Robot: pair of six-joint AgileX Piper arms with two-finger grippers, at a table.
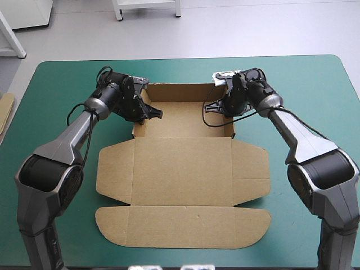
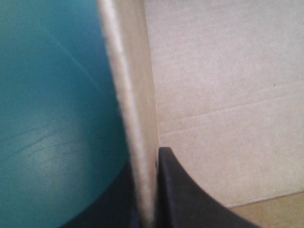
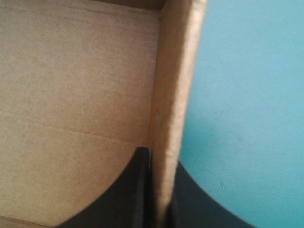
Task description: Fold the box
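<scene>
The brown box (image 1: 185, 163) lies mid-table as an open tray at the far side, its lid and flaps spread flat toward the near edge. My left gripper (image 1: 147, 112) is shut on the tray's left wall (image 2: 135, 109), one finger inside the tray and one outside. My right gripper (image 1: 216, 106) is shut on the right wall (image 3: 173, 104) in the same way. In both wrist views the wall stands upright between the black fingers (image 2: 180, 194) (image 3: 137, 190), with the tray floor on one side and the teal-green cover on the other.
A strip of more brown board (image 1: 4, 109) shows at the table's left edge. Bare teal-green cover (image 1: 315, 95) surrounds the box on all sides. A white table leg stands beyond the far edge.
</scene>
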